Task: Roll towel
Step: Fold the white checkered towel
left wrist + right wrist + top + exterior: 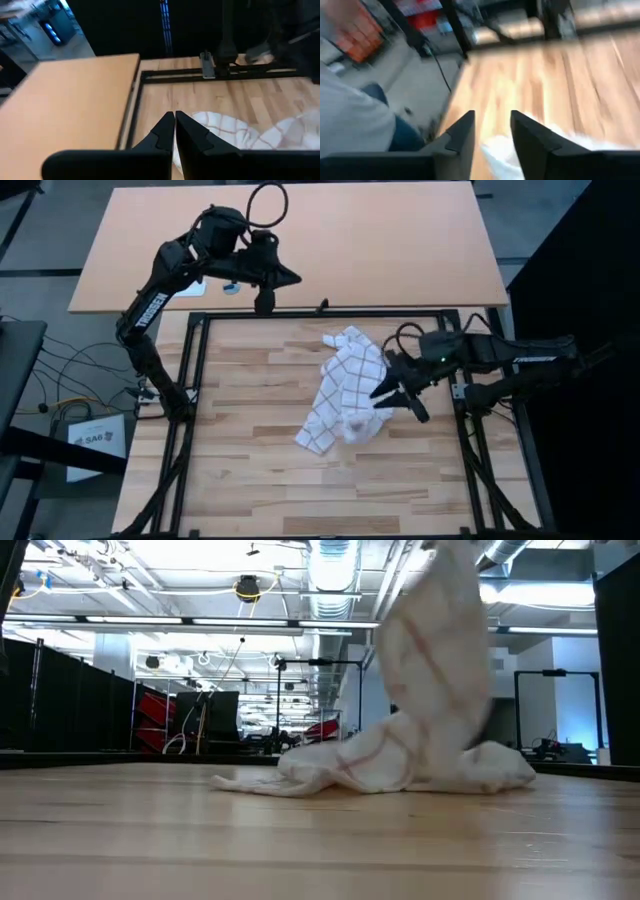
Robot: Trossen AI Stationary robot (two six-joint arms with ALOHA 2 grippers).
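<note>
Left pincer [292,278] closed, parked at far edge; right pincer [395,392] spread, raised, mid-table.

Right gripper [491,132] fingers parted above the wooden table [540,85], white towel [502,157] below them

We read "TROSSEN" in white down the left arm [145,310]; the floor card [97,438] shows "SA6", partly legible
</note>
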